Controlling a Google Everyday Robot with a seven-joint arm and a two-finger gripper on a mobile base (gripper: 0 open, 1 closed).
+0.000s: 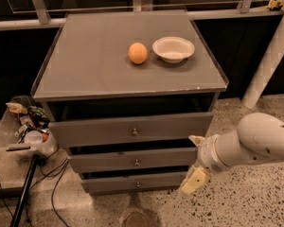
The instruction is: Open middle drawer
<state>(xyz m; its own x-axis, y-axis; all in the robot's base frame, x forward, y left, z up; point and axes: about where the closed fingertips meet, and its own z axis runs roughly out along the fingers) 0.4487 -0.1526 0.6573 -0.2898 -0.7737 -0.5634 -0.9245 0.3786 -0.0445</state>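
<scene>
The grey cabinet (128,63) has three drawers. The middle drawer (99,161) is the wide shallow second one, with a small round metal knob (137,162) at its centre. It looks shut or nearly shut, like the drawers above and below it. My gripper (195,161) is at the cabinet's lower right corner, level with the right end of the middle drawer. It is well to the right of the knob and touches nothing. Its cream fingers (194,181) are spread apart and empty.
An orange (137,53) and a white bowl (173,48) sit on the cabinet top. A clear bin of clutter (26,126), a black pole (23,193) and cables lie on the floor at the left. A white post (270,56) stands at the right.
</scene>
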